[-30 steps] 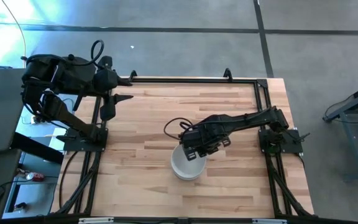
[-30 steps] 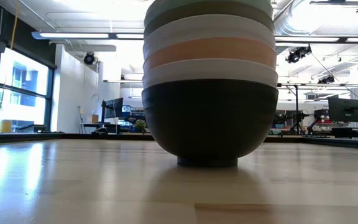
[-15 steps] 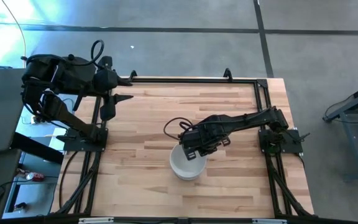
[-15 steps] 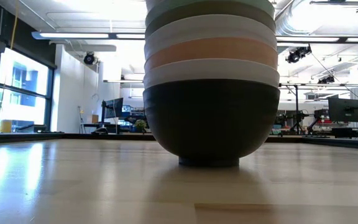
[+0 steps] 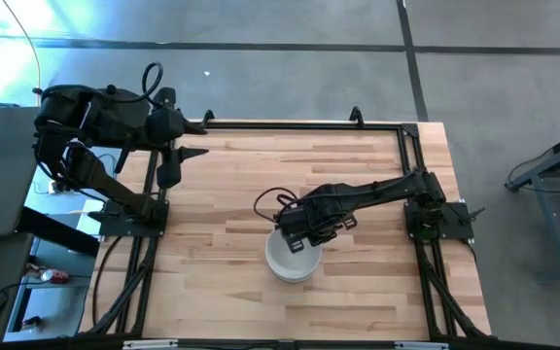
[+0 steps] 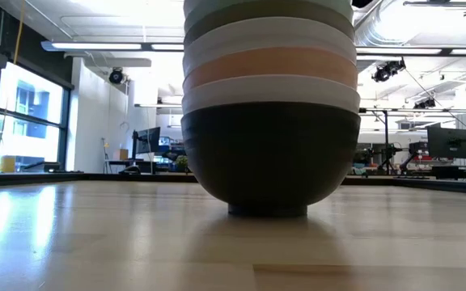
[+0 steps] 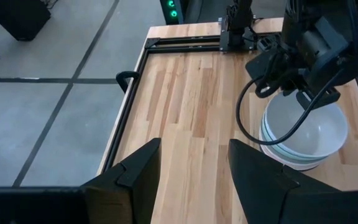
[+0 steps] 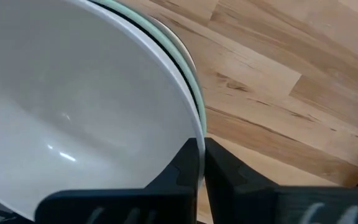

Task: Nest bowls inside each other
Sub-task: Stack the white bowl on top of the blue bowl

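Observation:
The bowls stand nested in one stack (image 5: 290, 261) near the table's middle, resting on the black bowl's foot (image 6: 268, 210). Above the black bowl come white (image 6: 269, 90), peach-orange (image 6: 269, 66), white, olive grey-green and pale mint green; the top runs out of the low view. A white bowl (image 7: 306, 127) lies uppermost. My right gripper (image 5: 299, 237) hangs over the stack's far rim, shut on that top bowl. My left gripper (image 5: 188, 160) waits open at the table's far left, well away from the stack. My right gripper (image 8: 202, 144) pinches the top white bowl's rim (image 8: 194, 127), one finger (image 8: 188, 165) inside the bowl and the other finger (image 8: 225, 168) outside it. It comes from above, on the stack's far side. The bowl sits nested in the stack, level.
A black frame rail (image 5: 299, 124) runs along the table's far edge and down both sides. Bare wood (image 5: 222, 214) lies left of the stack and along the near edge. The right arm's base (image 5: 440, 216) stands at the right edge.
My right gripper has moved slightly down and closed on the top bowl's rim.

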Available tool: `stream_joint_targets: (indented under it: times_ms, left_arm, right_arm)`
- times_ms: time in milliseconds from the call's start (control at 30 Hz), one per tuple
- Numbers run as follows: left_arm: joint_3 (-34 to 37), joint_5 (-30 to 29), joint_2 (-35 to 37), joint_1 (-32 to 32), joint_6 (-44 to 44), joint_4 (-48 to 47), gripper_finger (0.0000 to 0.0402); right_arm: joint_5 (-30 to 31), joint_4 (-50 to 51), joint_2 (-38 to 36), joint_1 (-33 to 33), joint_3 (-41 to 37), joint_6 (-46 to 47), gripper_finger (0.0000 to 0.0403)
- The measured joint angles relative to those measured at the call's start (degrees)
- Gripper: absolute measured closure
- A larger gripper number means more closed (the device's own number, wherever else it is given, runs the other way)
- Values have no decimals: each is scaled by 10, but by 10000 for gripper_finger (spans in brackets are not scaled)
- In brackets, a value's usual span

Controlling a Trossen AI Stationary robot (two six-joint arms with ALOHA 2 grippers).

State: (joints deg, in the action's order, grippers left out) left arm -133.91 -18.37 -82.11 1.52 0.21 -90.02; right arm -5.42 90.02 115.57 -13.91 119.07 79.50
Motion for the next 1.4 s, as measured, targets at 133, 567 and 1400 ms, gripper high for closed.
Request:
stream_joint_targets:
  times_ms: [133, 567, 1400]
  left_arm:
    - [0, 0, 0, 0, 0, 0, 225]
    - [0, 2, 0, 0, 0, 0, 225]
    - [0, 13, 0, 0, -11, 0, 225]
  right_arm:
    - [4, 0, 0, 0, 0, 2, 402]
    - [9, -1, 0, -1, 0, 2, 403]
    - [0, -32, 31, 0, 2, -13, 386]
